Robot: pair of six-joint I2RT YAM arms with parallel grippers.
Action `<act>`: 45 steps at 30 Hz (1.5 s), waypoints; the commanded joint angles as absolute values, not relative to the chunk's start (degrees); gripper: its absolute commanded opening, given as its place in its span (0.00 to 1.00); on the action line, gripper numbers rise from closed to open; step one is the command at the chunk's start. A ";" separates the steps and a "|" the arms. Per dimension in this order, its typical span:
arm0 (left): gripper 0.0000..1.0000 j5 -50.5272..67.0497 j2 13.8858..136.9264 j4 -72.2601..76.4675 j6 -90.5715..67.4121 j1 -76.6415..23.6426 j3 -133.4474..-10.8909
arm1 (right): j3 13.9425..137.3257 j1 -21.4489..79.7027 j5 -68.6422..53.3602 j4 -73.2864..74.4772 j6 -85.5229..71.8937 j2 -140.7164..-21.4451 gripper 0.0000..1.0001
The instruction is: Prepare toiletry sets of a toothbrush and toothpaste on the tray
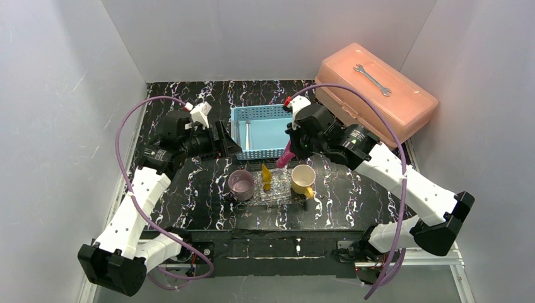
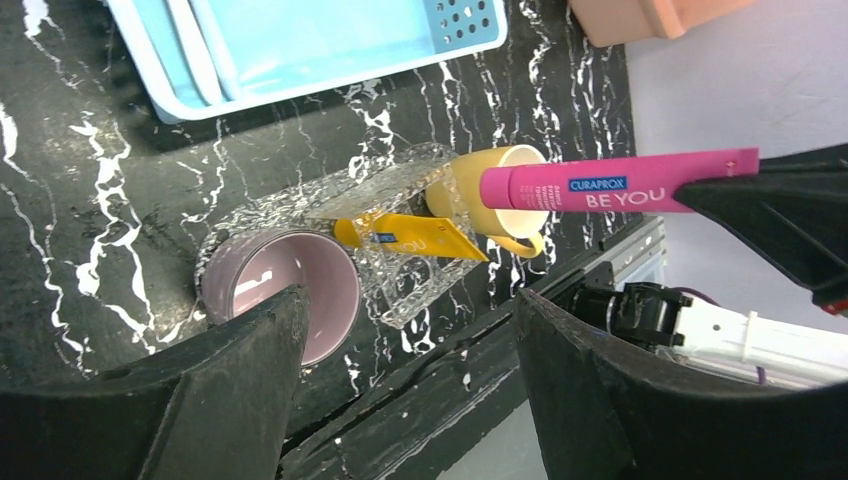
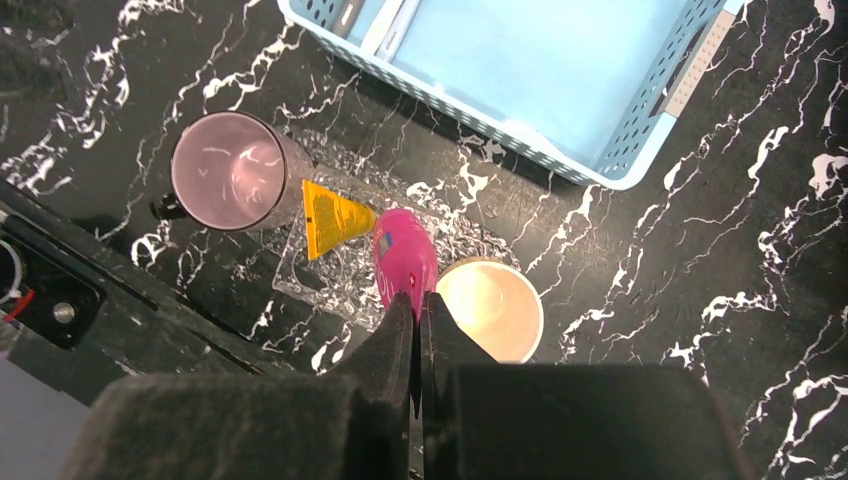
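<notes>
Bench (image 1: 189, 211) is black marble. Largest to smallest: 1 pink toolbox (image 1: 378, 95) at upper right of the top view with 1 wrench (image 1: 373, 79) on its lid, then 1 light-blue mesh basket (image 1: 260, 111) at centre. 1 clear textured tray (image 1: 278, 196) sits just below the basket. 2 cups stand at the tray's ends, purple cup (image 1: 241, 184) left in frame and yellow cup (image 1: 303, 178) right; can't tell if they stand fully on it. 2 tubes: yellow tube (image 3: 335, 215) stands cap-down on the tray between the cups, and pink tube (image 3: 404, 258) hangs cap-down over the tray beside the yellow cup. The cap doesn't touch the tray. Right gripper (image 3: 417, 305): fingers pinched narrow on the pink tube's crimped tail. Left gripper (image 2: 410, 305): fingers spread wide, holding nothing, hovering above the purple cup's end of the tray. Toothbrushes (image 2: 195, 50) are pale sticks in the basket's left side; at least 1, maybe 2, count unclear. None on the tray. Step in hand, my read: setting the pink tube down on the tray. Next move calls for lowering it clear of the yellow cup rim and letting go. After that, a precise pinch on the thin brushes near the basket wall.
</notes>
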State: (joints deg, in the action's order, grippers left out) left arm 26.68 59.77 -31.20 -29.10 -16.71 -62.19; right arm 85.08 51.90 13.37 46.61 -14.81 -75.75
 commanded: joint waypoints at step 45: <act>0.73 17.05 58.54 -30.41 -23.38 -17.29 -55.35 | 80.31 59.85 20.95 40.69 -15.64 -82.24 0.01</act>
State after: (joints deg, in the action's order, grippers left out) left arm 17.69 59.90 -30.04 -24.40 -17.06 -55.75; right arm 80.51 59.44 19.81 44.23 -15.11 -81.95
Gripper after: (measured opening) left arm 0.729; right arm 0.054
